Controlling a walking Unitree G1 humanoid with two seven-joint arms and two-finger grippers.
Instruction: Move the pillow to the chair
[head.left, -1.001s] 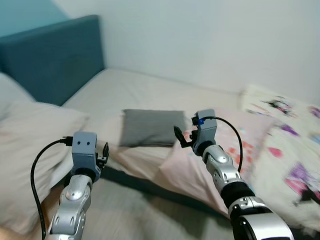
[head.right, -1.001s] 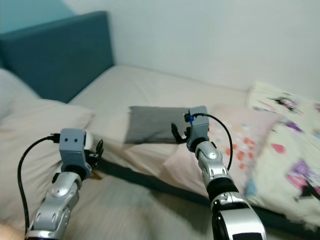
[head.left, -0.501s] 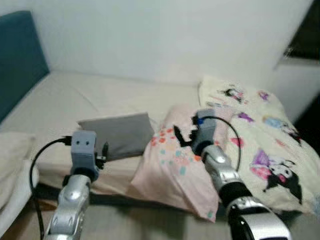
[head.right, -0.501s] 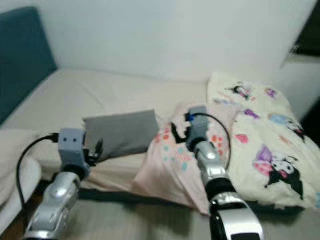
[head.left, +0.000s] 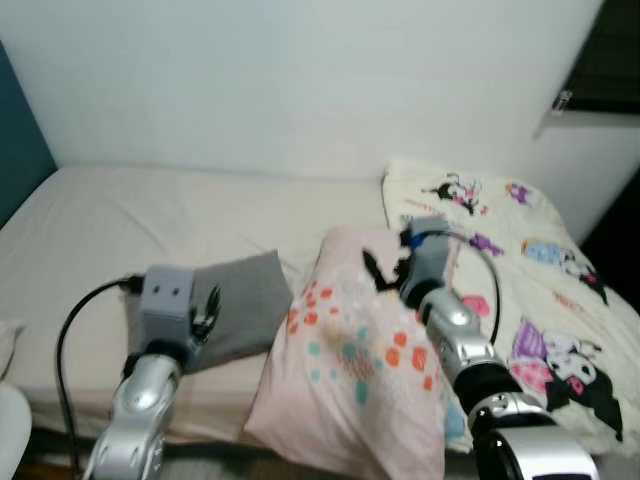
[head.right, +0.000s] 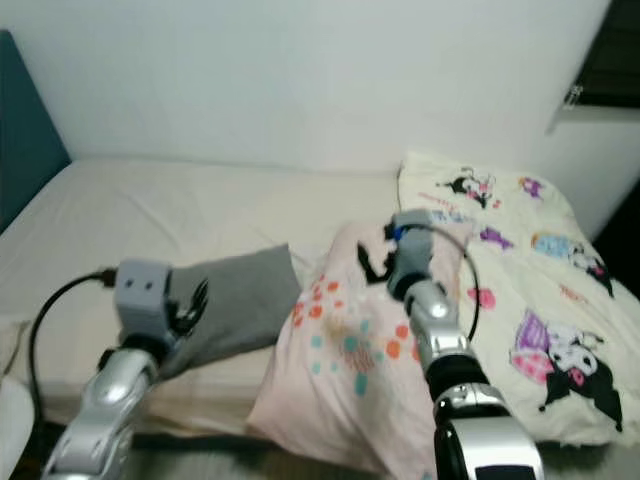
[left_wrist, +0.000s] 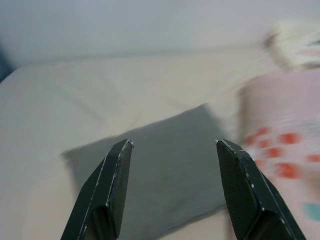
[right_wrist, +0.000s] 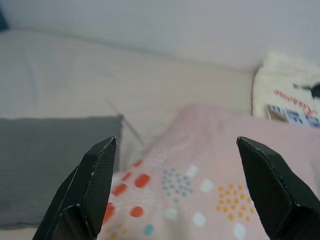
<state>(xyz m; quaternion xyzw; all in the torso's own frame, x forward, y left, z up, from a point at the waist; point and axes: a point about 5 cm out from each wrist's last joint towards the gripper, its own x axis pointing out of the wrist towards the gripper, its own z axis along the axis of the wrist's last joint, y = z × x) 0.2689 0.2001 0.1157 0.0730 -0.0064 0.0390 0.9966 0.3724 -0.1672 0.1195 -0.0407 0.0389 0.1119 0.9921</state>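
A pink pillow (head.left: 350, 365) with coloured dots leans at the bed's near edge, right of centre. A flat grey pillow (head.left: 245, 300) lies beside it on the left, partly tucked under it. My left gripper (head.left: 210, 305) is held open above the grey pillow's near end; in the left wrist view the grey pillow (left_wrist: 165, 155) lies beyond the open left gripper (left_wrist: 173, 143). My right gripper (head.left: 378, 272) is open over the pink pillow's top edge, holding nothing. In the right wrist view the right gripper (right_wrist: 176, 141) has the pink pillow (right_wrist: 200, 195) beyond it.
The beige mattress (head.left: 150, 210) stretches left to a teal headboard edge (head.left: 15, 150). A cartoon-print blanket (head.left: 520, 260) covers the bed's right part. A white wall runs behind, with a dark opening (head.left: 610, 60) at the top right. A white pillow corner (head.left: 8, 425) sits low left.
The camera has swung right and come closer to the bed, so the headboard and white pillows slid off to the left. Both arms keep their raised pose with open fingers.
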